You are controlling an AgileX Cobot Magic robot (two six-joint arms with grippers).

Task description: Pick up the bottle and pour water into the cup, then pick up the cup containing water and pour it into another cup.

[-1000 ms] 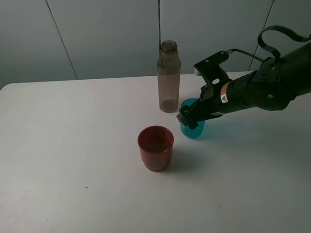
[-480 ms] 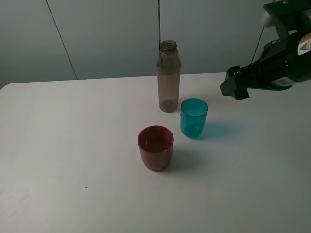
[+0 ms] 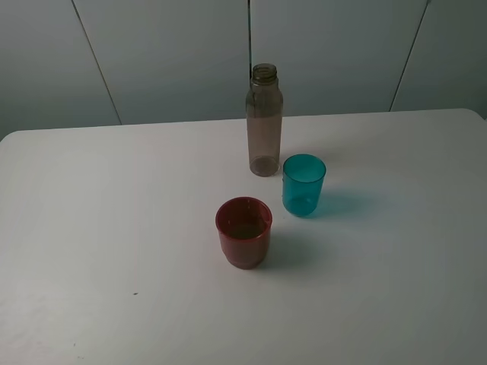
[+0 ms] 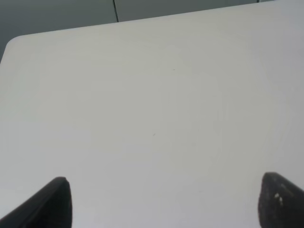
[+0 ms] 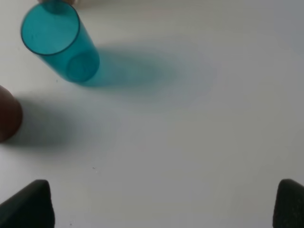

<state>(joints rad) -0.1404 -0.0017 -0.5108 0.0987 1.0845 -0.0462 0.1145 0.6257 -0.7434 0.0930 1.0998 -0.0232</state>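
Observation:
The bottle (image 3: 264,122) stands upright at the back middle of the white table (image 3: 114,228). The teal cup (image 3: 303,185) stands just to its front right, and the red cup (image 3: 243,232) stands nearer the front. Neither arm shows in the exterior view. In the right wrist view my right gripper (image 5: 159,205) is open and empty over bare table, well apart from the teal cup (image 5: 59,42); an edge of the red cup (image 5: 7,116) shows. My left gripper (image 4: 168,202) is open and empty over bare table.
A grey panelled wall (image 3: 167,53) stands behind the table. The table's rounded far corner (image 4: 14,42) shows in the left wrist view.
My right arm has let go of the teal cup and pulled back to the right, out of the exterior view. The teal cup, red cup and bottle have not moved.

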